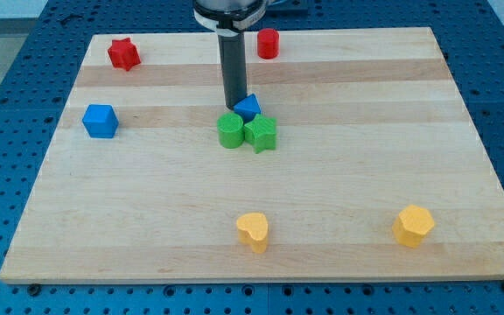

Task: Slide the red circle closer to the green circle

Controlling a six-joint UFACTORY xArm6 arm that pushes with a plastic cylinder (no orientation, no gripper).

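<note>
The red circle (pixel 269 43) stands near the board's top edge, right of the rod. The green circle (pixel 230 130) sits at the middle of the board, touching a green star (pixel 261 134) on its right and a blue triangular block (pixel 248 108) just above. My tip (pixel 234 108) is at the end of the dark rod, just above the green circle and touching the left side of the blue block. The red circle is well up and right of the tip.
A red star (pixel 123 54) lies at the top left, a blue cube (pixel 101 121) at the left. A yellow heart (pixel 254 232) and a yellow hexagon (pixel 413 226) lie near the bottom. The wooden board (pixel 366 175) lies on a blue perforated table.
</note>
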